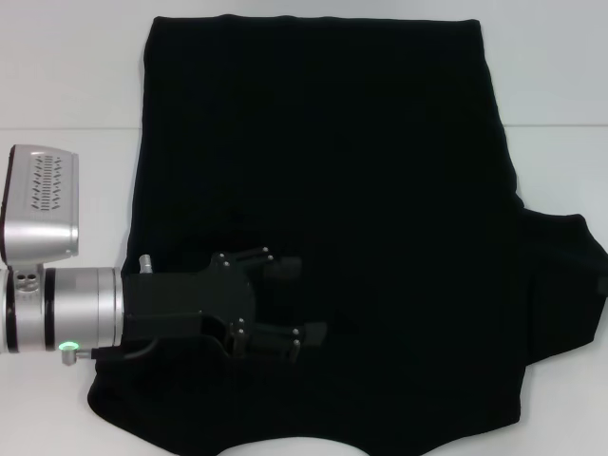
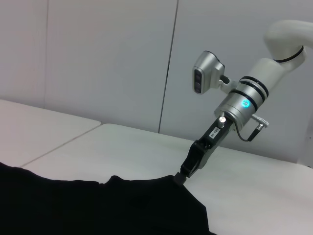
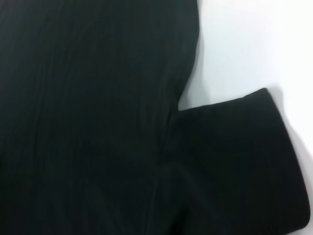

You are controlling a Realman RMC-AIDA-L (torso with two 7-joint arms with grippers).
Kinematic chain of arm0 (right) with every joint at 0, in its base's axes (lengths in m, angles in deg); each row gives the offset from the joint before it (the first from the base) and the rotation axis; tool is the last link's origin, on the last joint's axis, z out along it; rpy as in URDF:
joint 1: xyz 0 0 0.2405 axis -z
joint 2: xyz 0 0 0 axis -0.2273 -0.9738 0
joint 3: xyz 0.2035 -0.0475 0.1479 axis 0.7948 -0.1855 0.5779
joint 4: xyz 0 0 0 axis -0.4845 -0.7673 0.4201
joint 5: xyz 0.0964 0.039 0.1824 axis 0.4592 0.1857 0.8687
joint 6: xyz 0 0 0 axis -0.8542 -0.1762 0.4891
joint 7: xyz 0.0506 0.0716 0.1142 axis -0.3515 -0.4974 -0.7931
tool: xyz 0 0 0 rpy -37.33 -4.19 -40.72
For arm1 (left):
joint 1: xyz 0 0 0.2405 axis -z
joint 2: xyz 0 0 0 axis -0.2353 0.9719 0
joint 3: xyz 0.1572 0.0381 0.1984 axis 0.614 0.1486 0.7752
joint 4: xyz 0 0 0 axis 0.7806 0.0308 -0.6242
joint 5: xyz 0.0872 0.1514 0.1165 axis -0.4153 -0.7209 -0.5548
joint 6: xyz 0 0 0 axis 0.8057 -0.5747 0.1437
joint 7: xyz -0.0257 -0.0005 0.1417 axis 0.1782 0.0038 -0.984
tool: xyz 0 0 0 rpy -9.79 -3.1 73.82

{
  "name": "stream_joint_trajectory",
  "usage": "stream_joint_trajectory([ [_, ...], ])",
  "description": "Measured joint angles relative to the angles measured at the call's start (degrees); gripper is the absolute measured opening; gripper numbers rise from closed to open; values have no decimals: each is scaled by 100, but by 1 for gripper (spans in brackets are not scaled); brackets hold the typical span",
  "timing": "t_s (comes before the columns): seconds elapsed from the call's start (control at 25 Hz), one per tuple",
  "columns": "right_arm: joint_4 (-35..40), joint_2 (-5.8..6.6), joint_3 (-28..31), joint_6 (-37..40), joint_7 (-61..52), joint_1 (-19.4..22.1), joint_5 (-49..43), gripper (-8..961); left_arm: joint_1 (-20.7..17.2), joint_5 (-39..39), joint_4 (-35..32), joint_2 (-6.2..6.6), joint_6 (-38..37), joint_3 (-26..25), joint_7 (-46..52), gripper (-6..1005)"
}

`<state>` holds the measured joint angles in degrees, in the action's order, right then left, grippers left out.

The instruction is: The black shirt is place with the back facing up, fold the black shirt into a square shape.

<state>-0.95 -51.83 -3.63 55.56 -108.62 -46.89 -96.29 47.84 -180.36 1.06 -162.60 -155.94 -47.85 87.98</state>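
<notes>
The left gripper (image 1: 304, 302) reaches in level from the left, fingers spread apart; the right gripper (image 2: 180, 179) slants steeply down from its raised arm, tip low; its fingers cannot be made out.

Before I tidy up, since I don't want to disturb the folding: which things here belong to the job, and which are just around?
Job:
black shirt
left gripper, open above the shirt
right gripper, at the shirt's edge

Just around:
white table
</notes>
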Motion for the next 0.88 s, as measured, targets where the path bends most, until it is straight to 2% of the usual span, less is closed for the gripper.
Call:
stream_joint_trajectory([
  [0.4,71,108,70,29,68,52,-9,8,-31,61,1,-16,-4,0,24,910],
  [0.88,223,176,69,39,68,27,-16,8,-31,151,15,-16,-3,1,25,908],
])
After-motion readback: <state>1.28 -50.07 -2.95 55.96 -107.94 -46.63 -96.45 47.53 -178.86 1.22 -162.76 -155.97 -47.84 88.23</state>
